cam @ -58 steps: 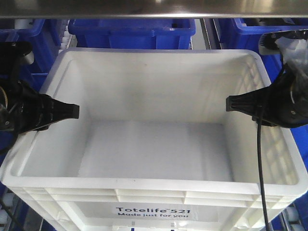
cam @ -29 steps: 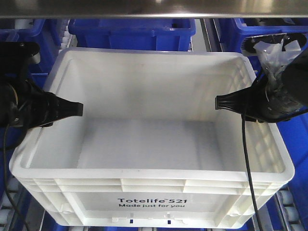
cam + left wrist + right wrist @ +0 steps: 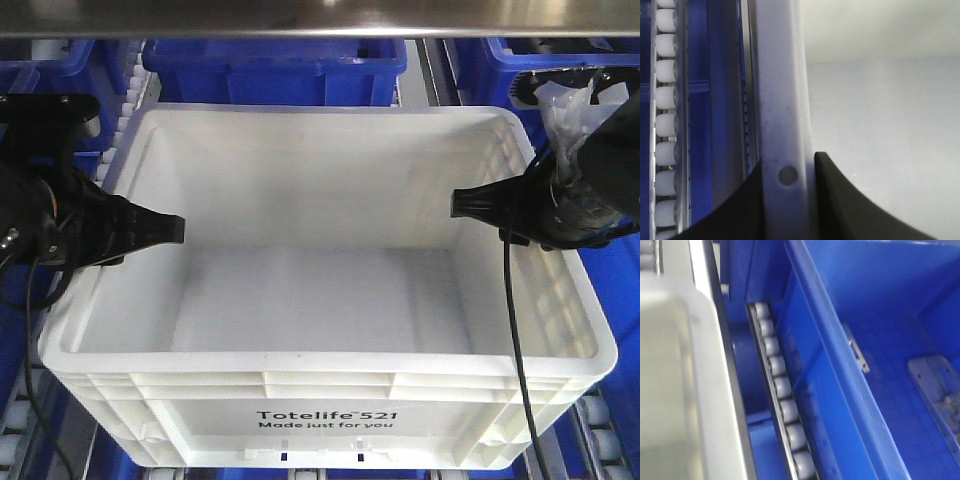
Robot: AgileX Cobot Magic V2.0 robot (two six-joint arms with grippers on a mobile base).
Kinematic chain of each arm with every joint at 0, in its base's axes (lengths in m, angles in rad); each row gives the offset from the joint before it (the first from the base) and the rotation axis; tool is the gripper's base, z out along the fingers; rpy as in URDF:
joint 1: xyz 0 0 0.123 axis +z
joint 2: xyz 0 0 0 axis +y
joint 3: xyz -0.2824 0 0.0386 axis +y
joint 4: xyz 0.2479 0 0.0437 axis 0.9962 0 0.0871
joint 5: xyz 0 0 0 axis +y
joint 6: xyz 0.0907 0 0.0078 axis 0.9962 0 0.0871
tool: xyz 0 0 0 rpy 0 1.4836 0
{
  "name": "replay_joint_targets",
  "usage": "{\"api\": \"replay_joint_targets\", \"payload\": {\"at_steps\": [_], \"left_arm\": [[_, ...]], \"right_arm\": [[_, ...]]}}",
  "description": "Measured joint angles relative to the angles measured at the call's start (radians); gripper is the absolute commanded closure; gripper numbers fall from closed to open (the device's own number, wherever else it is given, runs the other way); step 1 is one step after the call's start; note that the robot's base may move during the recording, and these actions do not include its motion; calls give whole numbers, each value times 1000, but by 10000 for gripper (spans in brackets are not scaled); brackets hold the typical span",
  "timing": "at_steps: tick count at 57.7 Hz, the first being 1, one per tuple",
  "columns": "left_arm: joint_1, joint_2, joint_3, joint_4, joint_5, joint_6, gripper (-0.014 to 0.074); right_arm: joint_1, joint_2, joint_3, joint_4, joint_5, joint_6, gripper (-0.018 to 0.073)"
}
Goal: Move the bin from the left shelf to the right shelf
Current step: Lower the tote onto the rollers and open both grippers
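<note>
One bin between left claw, right claw

The bin sits on the shelf, between two roller tracks. One track runs just beside its left wall, and the other track lies between its right wall and a neighbouring bin. A second bin stands just behind it, with a crossbar running across above that one. The left gripper straddles the left wall, touching both faces, and the right gripper reaches in over the right wall
</note>
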Motion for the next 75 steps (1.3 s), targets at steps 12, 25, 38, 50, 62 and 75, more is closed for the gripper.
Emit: {"api": "replay_joint_targets", "payload": {"at_steps": [12,25,38,50,62,75], "left_arm": [[-1,8,0,-13,11,11,286],[-4,7,0,-26,2,13,217],[-5,-35,-1,-26,-16,20,209],[-8,-66,-3,-26,-16,24,209],[-11,-141,-4,-26,-18,62,209],[-11,-211,-5,-26,2,104,209]], "right_arm": [[-1,7,-3,2,-33,10,222],[-1,5,-3,24,-34,10,179],[-1,-51,-3,41,-22,6,177],[-1,-93,-3,5,33,-18,177],[-1,-157,8,4,35,-108,177],[1,-272,58,25,-26,-198,179]]}}
